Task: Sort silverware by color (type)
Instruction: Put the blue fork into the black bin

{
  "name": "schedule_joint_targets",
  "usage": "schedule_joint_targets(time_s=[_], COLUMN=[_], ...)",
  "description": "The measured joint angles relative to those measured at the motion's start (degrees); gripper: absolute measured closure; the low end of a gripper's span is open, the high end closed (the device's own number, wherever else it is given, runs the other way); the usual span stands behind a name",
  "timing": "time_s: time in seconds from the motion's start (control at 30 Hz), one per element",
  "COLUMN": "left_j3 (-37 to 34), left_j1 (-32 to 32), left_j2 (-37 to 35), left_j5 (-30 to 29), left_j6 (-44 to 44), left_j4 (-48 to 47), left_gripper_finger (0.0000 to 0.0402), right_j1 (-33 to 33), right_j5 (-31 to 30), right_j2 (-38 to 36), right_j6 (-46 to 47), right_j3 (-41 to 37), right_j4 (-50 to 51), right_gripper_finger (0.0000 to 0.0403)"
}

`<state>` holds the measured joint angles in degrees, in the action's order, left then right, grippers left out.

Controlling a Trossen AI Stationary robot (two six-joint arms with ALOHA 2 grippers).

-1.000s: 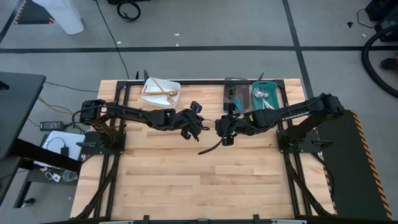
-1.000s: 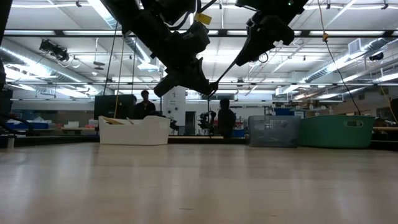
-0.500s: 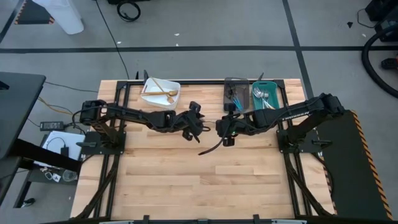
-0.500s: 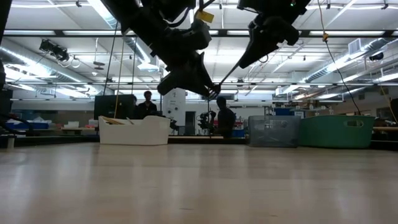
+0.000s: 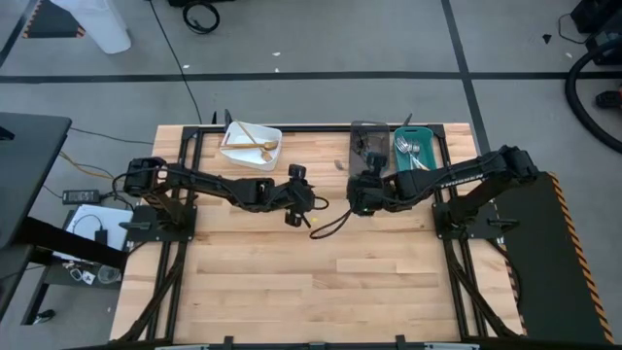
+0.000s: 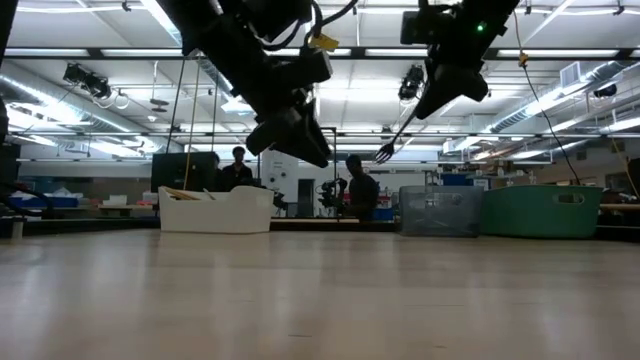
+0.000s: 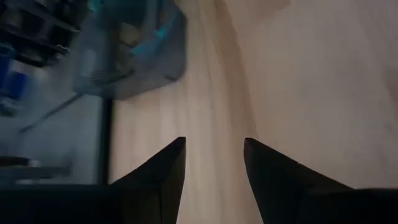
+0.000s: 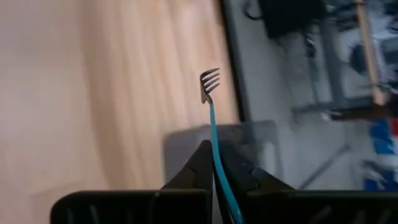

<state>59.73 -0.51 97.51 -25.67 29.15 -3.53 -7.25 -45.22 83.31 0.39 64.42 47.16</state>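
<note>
above table centre, right gripper (image 8: 214, 163) clamped on blue-handled fork (image 8: 211, 118), tines pointing out past fingertips, fork held in air just beside grey bin (image 5: 366, 148). step judged: carrying fork to its bin; next move calls for swing over grey bin, then release. left gripper (image 7: 214, 155) open, empty, over bare wood. versus second ago: left gripper no longer at fork's far end; right arm swung toward bins.

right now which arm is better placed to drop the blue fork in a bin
Right. The right gripper is shut on the blue fork beside the grey bin; the left gripper is open, holding nothing, over bare table.
</note>
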Motion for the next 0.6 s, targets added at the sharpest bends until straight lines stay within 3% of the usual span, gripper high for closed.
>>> schedule_joint_targets(time_s=[0.27,0.6], left_j3=[-3.9,-8.2], left_j1=[0.0,-0.1], left_j2=[0.0,0.0], left_j5=[6.6,18.4], left_j6=[-5.2,-10.5], left_j4=[5.9,18.6], left_gripper_finger=[0.0256,0.026], right_j1=[0.3,6.4], right_j5=[-6.0,-7.7], right_j2=[0.0,0.0], right_j6=[1.6,1.0], right_j3=[0.0,-3.1], right_j4=[3.4,4.0], right_gripper_finger=[0.0389,0.0389])
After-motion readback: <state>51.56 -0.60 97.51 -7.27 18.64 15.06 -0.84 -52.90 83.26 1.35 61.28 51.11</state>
